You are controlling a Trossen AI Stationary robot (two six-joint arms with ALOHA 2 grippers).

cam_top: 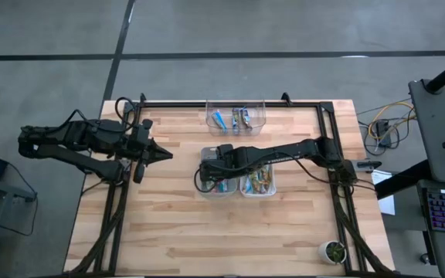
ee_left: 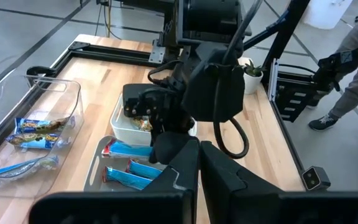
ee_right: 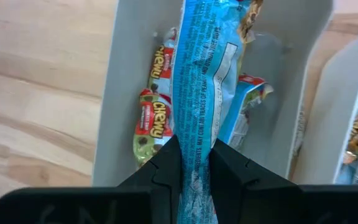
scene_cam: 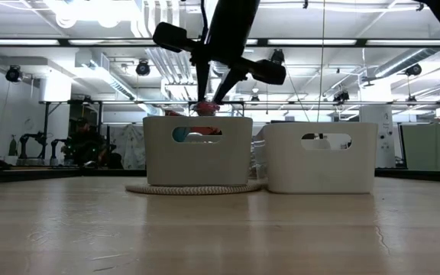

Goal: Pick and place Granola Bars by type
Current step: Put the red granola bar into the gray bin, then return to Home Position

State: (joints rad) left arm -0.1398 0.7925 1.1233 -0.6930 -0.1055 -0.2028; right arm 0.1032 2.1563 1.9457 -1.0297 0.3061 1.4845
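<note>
R gripper [ee_right: 194,163] pinches a long shiny blue bar [ee_right: 202,81] w/ white print, hanging lengthwise just over the grey bin [ee_right: 114,93], where blue and green-yellow bars [ee_right: 149,121] lie right below; white bin [ee_right: 347,81] beside it; L gripper [cam_top: 163,155] shut, well off.

The right arm [cam_top: 284,152] reaches from the frame's right edge leftward to the middle, its wrist bent down; the right gripper [ee_right: 194,163] points downward with both fingers pinched on a blue wrapper. The left arm [cam_top: 76,139] lies folded at the left of the frame, the left gripper [cam_top: 161,155] closed, pointing right
</note>
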